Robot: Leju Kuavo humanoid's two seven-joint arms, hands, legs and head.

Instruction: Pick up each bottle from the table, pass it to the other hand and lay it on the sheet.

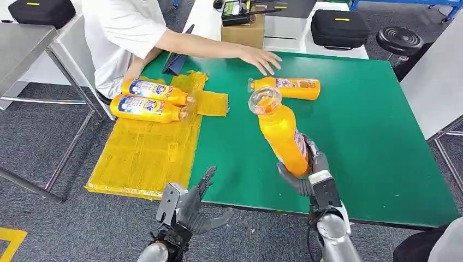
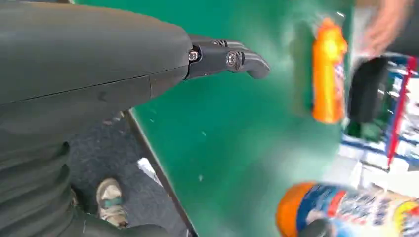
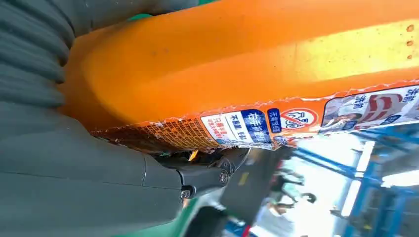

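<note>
The right hand [image 1: 306,172] grips a bottle [image 1: 279,134] above the table [image 1: 371,136]; the left hand [image 1: 192,204] waits spread (best closing mid-body before release) beside the sheet [image 1: 144,153].

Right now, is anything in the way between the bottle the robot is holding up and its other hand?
Nothing visible. The right hand holds the lifted bottle above bare green table. The left hand waits open near the table's front edge, with only bare tabletop showing between them.
</note>
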